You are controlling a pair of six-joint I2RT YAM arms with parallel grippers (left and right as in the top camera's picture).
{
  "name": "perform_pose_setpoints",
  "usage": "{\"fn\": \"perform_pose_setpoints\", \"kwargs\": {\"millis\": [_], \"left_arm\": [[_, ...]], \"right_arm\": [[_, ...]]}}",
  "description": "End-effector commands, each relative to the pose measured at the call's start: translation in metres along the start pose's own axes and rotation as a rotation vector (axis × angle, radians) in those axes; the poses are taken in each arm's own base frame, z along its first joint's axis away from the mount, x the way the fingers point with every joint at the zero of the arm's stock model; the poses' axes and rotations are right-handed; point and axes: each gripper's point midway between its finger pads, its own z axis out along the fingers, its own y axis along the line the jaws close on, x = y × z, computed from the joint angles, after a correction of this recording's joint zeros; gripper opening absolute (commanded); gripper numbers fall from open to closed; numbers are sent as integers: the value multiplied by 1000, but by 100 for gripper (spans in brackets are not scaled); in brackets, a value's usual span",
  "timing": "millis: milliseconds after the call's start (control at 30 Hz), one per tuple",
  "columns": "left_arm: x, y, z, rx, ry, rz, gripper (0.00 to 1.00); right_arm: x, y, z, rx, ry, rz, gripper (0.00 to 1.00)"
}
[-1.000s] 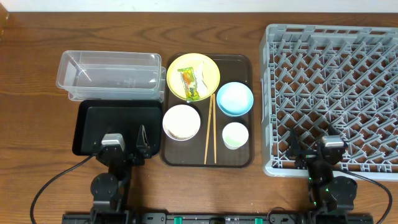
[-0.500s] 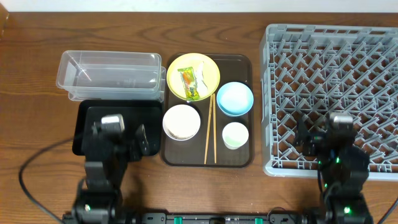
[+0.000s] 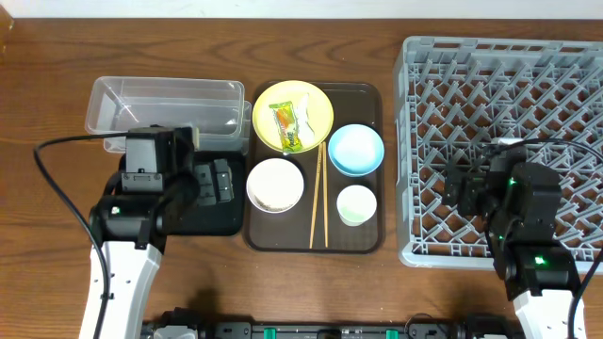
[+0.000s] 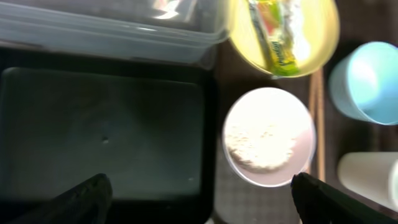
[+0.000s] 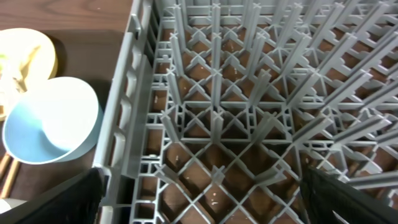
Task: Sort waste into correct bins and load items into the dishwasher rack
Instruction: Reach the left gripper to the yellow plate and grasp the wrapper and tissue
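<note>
Left gripper (image 3: 215,182) hangs spread wide and empty over the black tray (image 4: 106,130) near the desk's front-left. The right gripper (image 3: 464,193), equally wide and empty, hangs over the dishwasher rack (image 3: 528,94) at the right edge. Treat the task as unstarted: the snack wrapper (image 3: 287,125) lies on the yellow plate (image 3: 316,105), rice sits in the white bowl (image 3: 275,184), and the blue bowl (image 3: 355,149), green cup (image 3: 356,203) and chopsticks (image 3: 317,198) lie on the brown serving tray (image 3: 372,240) at desk centre. You have every item left to move.

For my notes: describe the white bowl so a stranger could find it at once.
Find the dark brown serving tray in the middle of the table, left of the big grey rack. The white bowl sits on its left half, just robot-side of the yellow plate. Unlike the blue bowl and pale cup across the chopsticks, it holds loose rice grains.
</note>
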Motion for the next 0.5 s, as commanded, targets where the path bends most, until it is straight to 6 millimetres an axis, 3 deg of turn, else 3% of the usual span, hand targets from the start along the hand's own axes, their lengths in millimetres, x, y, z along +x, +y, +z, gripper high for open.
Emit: {"fn": "perform_pose_setpoints", "kwargs": {"millis": [0, 167, 333, 467], "left_arm": [[-18, -23, -7, 127, -56, 2, 95], [-44, -30, -4, 156, -129, 5, 94], [-71, -34, 11, 115, -121, 23, 92], [-99, -55, 29, 139, -129, 103, 92]], "right_arm": [[-11, 10, -5, -44, -25, 3, 99], [-12, 10, -5, -44, -31, 3, 99], [-12, 10, -5, -44, -31, 3, 99], [-12, 10, -4, -44, -29, 3, 99]]}}
